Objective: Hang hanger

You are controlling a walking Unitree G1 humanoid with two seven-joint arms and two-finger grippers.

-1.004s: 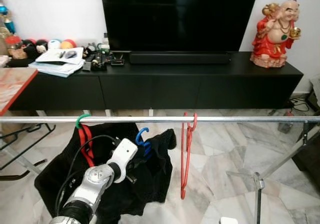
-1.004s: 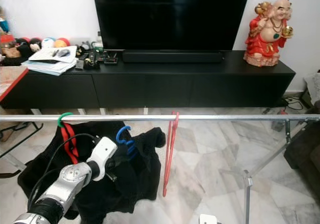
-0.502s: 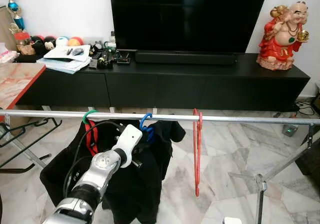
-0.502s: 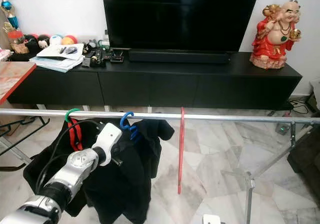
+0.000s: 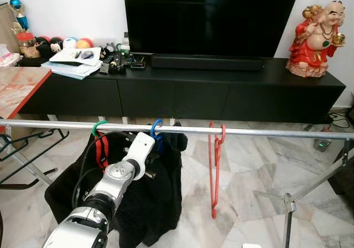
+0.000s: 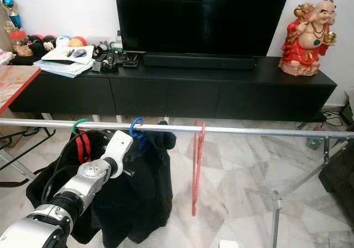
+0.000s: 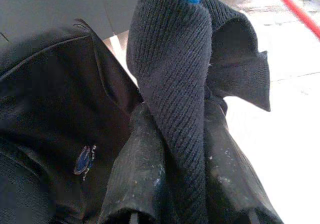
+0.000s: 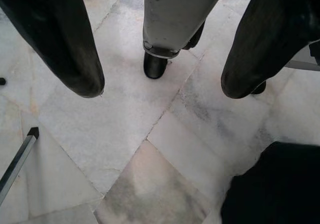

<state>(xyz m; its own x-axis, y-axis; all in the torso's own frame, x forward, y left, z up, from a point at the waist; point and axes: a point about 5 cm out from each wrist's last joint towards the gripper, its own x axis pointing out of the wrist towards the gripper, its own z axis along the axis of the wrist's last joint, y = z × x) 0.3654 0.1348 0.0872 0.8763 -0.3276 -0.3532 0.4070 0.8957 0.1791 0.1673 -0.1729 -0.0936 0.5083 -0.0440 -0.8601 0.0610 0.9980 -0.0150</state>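
- Hanging with its hook over the rail, the blue hanger carries a black knit garment; it sits between a green-hooked hanger on the robot's left and a bare red hanger well apart on the right.
- Left gripper: the wrist view shows its two black fingers pinching the ribbed collar of the garment just below the blue neck, so it grips cloth and appears not to reach the plastic.
- Risk, as judged: a downward or sideways pull on the collar could drag the knit off the hanger's shoulders, or tip the hook off the rail. The hook looks only lightly seated, so a snagged finger on withdrawal could lift it clear.
- Risk, as judged: the cable looped beside the left arm lies close to the green-hooked hanger and its red strap, and could catch there on retreat.
- Orientation: the blue hook opens over the rail with its neck running vertically down into the collar. The hanger's long axis is hidden under the cloth; judged from the drape, it lies roughly crosswise to the rail.
- Right gripper: fingers spread apart, idle, pointing down at the marble floor.
- Beyond the rail stand a black TV cabinet and a red figurine.
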